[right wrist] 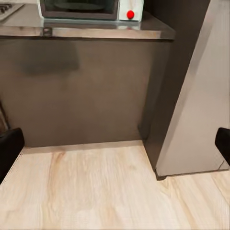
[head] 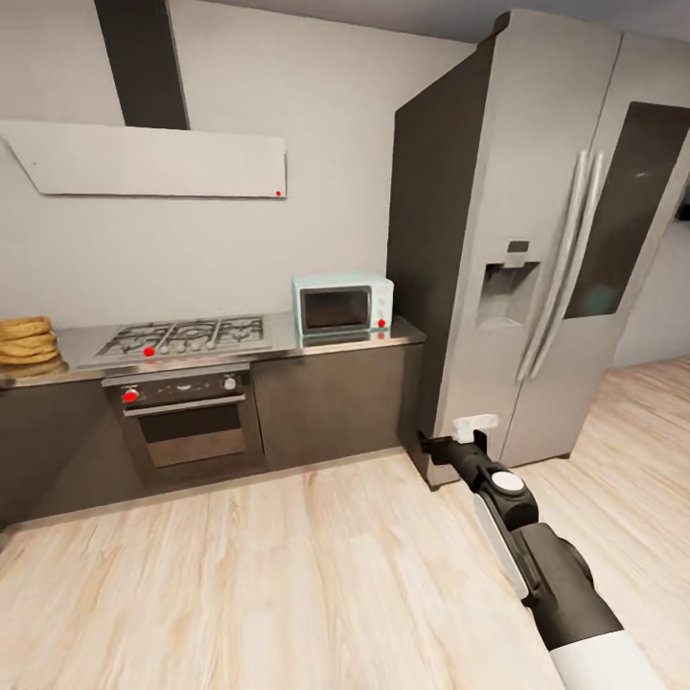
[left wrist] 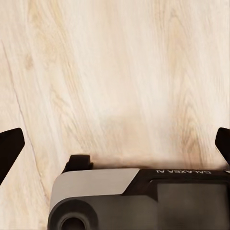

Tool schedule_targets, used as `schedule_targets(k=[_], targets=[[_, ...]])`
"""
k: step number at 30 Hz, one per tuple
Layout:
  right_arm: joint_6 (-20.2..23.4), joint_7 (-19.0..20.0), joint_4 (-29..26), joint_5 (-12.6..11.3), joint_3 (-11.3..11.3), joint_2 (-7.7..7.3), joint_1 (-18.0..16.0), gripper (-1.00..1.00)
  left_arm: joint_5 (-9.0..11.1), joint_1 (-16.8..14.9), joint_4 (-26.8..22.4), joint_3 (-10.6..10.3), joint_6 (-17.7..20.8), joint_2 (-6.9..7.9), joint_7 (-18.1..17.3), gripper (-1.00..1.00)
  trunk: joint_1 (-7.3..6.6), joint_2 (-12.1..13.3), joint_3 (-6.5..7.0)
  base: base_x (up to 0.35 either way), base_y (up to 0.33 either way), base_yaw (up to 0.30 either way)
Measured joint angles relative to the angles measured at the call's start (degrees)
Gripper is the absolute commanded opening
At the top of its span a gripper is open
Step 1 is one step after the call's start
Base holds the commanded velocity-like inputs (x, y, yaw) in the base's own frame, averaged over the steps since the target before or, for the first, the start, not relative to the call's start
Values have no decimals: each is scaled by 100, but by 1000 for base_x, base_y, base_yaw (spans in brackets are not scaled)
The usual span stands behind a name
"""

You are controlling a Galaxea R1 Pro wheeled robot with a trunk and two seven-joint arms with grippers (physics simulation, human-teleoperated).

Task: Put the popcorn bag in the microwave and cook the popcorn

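The pale blue microwave (head: 342, 305) stands with its door closed at the right end of the grey steel countertop (head: 278, 347), next to the fridge. Its lower edge (right wrist: 81, 9) also appears in the right wrist view. A tan crumpled popcorn bag (head: 25, 341) sits on the countertop at the far left edge of the head view. My right gripper (head: 429, 445) hangs low near the fridge's base, well short of the counter. It is open (right wrist: 115, 148) and empty. Over bare wooden floor, my left gripper (left wrist: 115, 148) is open with nothing in it.
A gas hob (head: 184, 335) and a built-in oven (head: 187, 422) lie between the bag and the microwave. A tall steel fridge (head: 537, 240) stands right of the counter. A range hood (head: 153, 158) hangs above. Open wooden floor (head: 268, 575) stretches before the dark cabinets.
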Motion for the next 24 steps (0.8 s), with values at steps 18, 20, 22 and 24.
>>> schedule_targets(k=[18, 20, 22, 24], targets=[[-38, -20, 6, 13, -1, 4, 9, 100, 0, -1, 3, 0, 0, -1, -1, 100, 0, 0, 0, 343, -129, 111], [-44, -9, 6, 13, -1, 2, 10, 100, 0, -2, 2, 0, 0, -1, -1, 100, 0, 0, 0, 343, -150, 0], [-46, -8, 6, 13, 2, 4, 10, 100, 0, -2, 3, 0, 0, -1, -1, 100, 0, 0, 0, 343, -150, 31], [-46, -25, 7, 16, 6, 9, 10, 100, 0, -1, 2, 0, 0, 0, -1, 100, 0, 0, 0, 343, -150, 172]])
